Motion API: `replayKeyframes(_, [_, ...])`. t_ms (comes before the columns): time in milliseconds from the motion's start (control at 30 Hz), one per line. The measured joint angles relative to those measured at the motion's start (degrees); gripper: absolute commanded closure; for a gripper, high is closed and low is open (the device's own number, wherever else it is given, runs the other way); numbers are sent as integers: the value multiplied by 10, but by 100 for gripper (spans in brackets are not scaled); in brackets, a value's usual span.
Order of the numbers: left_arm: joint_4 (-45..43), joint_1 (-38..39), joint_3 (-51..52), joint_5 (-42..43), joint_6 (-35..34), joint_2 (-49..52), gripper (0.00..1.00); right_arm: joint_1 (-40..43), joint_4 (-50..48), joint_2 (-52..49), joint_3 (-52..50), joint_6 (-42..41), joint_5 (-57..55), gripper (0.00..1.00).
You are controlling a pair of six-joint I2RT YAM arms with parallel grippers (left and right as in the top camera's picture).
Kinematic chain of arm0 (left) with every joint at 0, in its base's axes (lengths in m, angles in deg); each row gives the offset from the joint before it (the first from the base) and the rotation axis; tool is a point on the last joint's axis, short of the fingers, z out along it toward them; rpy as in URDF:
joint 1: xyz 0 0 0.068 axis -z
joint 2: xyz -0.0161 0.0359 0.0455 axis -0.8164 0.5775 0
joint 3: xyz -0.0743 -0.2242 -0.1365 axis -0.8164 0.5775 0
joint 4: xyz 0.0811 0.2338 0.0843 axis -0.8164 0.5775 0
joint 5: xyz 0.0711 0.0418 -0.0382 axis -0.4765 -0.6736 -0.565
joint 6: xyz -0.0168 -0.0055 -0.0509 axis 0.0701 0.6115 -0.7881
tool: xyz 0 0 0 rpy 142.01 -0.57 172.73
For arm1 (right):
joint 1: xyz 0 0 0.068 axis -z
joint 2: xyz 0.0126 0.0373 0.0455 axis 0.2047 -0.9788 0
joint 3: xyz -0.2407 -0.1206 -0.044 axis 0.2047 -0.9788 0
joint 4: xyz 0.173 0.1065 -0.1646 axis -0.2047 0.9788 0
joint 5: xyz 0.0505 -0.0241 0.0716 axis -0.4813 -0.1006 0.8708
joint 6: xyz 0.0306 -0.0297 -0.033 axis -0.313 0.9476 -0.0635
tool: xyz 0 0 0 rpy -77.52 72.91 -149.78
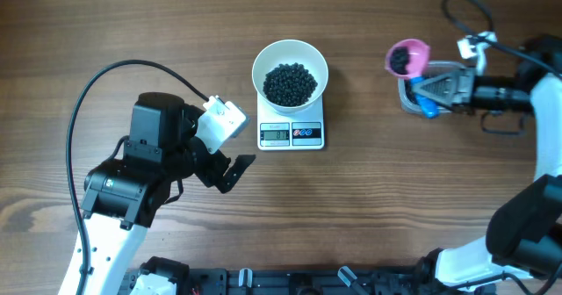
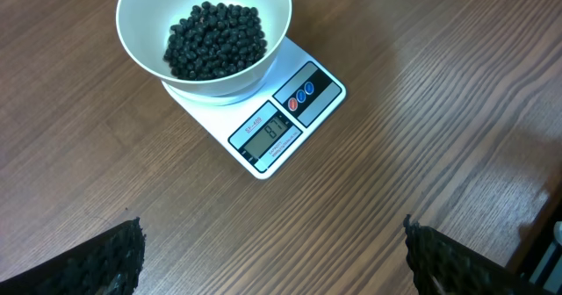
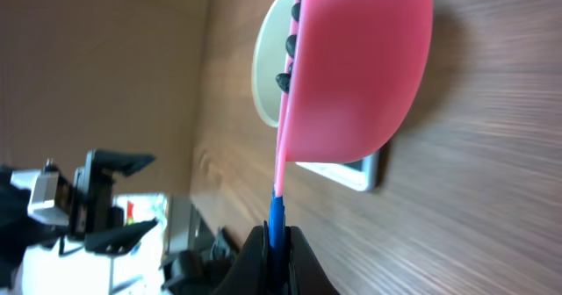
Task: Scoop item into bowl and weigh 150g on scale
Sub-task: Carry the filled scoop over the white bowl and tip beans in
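Right of bowl (image 1: 262, 70), loaded pink scoop (image 1: 407, 58)

You are facing a robotics lab: a left arm (image 1: 145, 159) and a right arm (image 1: 509, 91) are flanking the scale (image 1: 291, 134) on a wooden desk (image 1: 395, 207).

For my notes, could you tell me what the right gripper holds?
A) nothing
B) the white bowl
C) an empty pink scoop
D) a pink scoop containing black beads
D: the right gripper pinches the pink scoop by its handle, and black beads show in its cup.
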Motion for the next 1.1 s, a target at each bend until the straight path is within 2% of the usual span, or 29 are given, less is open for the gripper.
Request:
replayKeyframes(67, [0, 0, 0, 0, 0, 0, 0, -54, -10, 1, 0, -18, 0, 96])
replayKeyframes(200, [0, 0, 0, 0, 0, 0, 0, -146, -95, 1, 0, -83, 1, 96])
replayKeyframes(300, [0, 0, 0, 0, 0, 0, 0, -184, -163, 1, 0, -134, -2, 96])
replayKeyframes(433, [0, 0, 0, 0, 0, 0, 0, -229, -193, 1, 0, -171, -58, 96])
replayKeyframes(633, [0, 0, 0, 0, 0, 0, 0, -285, -240, 1, 0, -163, -200, 96])
replayKeyframes(933, [0, 0, 0, 0, 0, 0, 0, -416, -329, 1, 0, -100, -486, 96])
replayKeyframes(1100, [0, 0, 0, 0, 0, 0, 0, -438, -337, 1, 0, -72, -542, 96])
